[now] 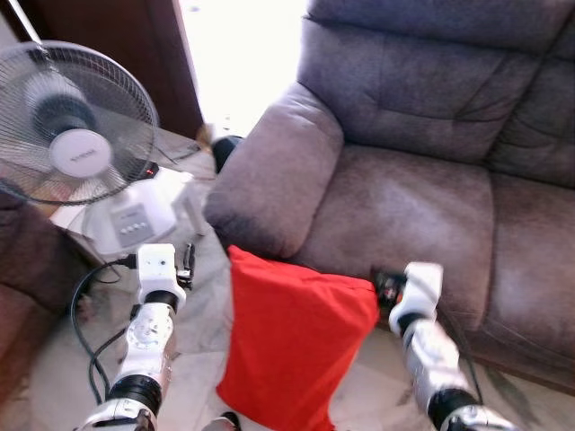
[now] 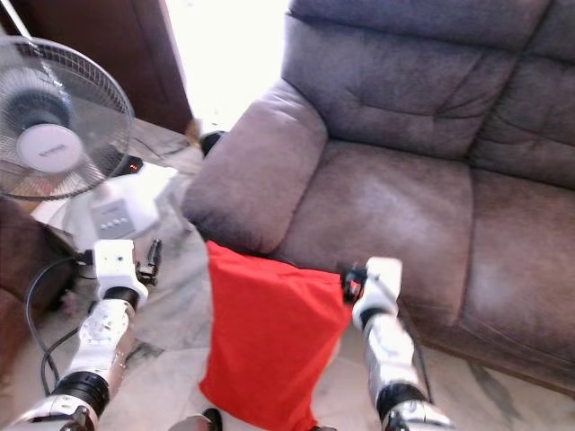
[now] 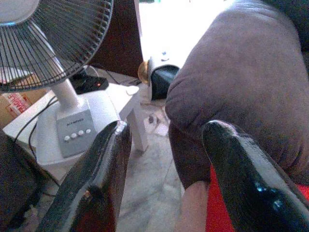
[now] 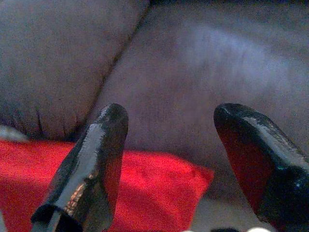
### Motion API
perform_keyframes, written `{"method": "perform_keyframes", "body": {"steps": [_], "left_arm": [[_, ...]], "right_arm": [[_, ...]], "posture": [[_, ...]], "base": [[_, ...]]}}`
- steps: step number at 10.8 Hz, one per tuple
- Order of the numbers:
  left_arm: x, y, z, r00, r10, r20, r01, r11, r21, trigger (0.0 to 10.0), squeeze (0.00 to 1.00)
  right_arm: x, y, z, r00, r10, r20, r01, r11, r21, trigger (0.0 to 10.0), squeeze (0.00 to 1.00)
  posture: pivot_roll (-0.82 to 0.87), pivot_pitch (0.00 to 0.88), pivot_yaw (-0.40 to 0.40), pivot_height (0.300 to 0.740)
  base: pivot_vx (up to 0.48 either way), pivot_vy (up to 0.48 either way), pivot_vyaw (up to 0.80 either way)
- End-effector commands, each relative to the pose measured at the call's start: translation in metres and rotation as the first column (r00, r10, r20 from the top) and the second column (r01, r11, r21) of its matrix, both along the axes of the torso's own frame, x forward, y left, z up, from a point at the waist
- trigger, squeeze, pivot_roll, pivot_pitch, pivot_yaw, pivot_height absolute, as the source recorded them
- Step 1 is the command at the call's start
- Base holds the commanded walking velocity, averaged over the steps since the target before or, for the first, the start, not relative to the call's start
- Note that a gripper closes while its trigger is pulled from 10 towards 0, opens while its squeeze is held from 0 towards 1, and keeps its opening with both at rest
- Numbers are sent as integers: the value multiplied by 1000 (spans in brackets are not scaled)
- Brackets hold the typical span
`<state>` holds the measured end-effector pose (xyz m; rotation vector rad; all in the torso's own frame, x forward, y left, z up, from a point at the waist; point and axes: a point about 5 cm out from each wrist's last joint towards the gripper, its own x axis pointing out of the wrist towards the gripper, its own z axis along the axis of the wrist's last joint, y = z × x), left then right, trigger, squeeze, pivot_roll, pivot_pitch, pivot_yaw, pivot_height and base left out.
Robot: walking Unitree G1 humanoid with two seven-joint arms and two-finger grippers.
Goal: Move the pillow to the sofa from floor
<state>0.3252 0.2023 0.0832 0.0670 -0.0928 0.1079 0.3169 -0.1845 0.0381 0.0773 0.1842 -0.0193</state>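
In the left eye view, the red pillow (image 1: 292, 350) stands at lower centre, long axis upright, its top edge leaning against the sofa (image 1: 422, 171) below the armrest; a fan (image 1: 76, 121) stands upper left. In the left wrist view, the left gripper (image 3: 166, 159) gapes wide, empty. In the right wrist view, the right gripper (image 4: 176, 140) spreads wide above the pillow's corner, holding nothing.

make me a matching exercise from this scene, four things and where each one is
Things:
1. pillow
2. fan
3. left gripper
4. right gripper

Places:
a. on a low white table left of the sofa
b. open, at the pillow's right top corner, facing the seat
c. on the floor, leaning against the sofa front
d. open, left of the pillow, by the armrest

Pairs: 1-c, 2-a, 3-d, 4-b
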Motion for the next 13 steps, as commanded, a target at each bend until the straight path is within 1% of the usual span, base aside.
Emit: {"method": "perform_keyframes", "body": {"steps": [1, 2, 3, 4, 6, 8, 11, 12, 13], "left_arm": [[9, 2, 29, 993, -11, 116, 12, 1000, -11, 10000, 0], [16, -7, 53, 979, -62, 196, 59, 998, 24, 10000, 0], [18, -14, 67, 965, -104, 242, 90, 994, 68, 10000, 0], [16, -19, 65, 964, -114, 240, 94, 991, 90, 10000, 0], [10, -16, 49, 979, -85, 187, 73, 995, 66, 10000, 0], [7, -18, 46, 982, -85, 169, 77, 996, 54, 10000, 0], [2, -25, 40, 984, -101, 146, 95, 994, 50, 10000, 0], [2, -26, 40, 984, -107, 144, 102, 994, 47, 10000, 0], [4, -27, 36, 986, -124, 109, 121, 992, 35, 10000, 0]], "right_arm": [[7, 6, 12, 998, 13, 64, -14, 1000, 18, 10000, 0], [16, 9, 26, 992, 14, 122, -18, 999, 28, 10000, 0], [22, 14, 38, 985, 31, 167, -39, 998, 45, 10000, 0], [24, 16, 42, 981, 41, 190, -53, 997, 57, 10000, 0], [17, 9, 33, 986, 25, 164, -28, 999, 21, 10000, 0], [13, 4, 33, 982, 13, 188, -19, 999, 33, 10000, 0], [18, 10, 42, 976, 34, 216, -43, 998, 37, 10000, 0], [19, 13, 43, 975, 43, 216, -52, 998, 38, 10000, 0], [18, 15, 38, 980, 54, 192, -60, 998, 28, 10000, 0]], "posture": [[121, 147, 3, 740], [122, 155, -2, 740], [118, 164, -4, 740], [119, 170, -6, 740], [118, 180, -6, 740], [116, 183, 0, 740], [122, 181, -1, 740], [120, 181, -1, 740], [123, 181, -1, 740]], "base": [[0, 0, 0], [0, 0, 0], [0, 0, 0], [0, 0, 0], [0, 0, 0], [0, 0, 0], [0, 0, 0], [0, 0, 0], [0, 0, 0]]}}
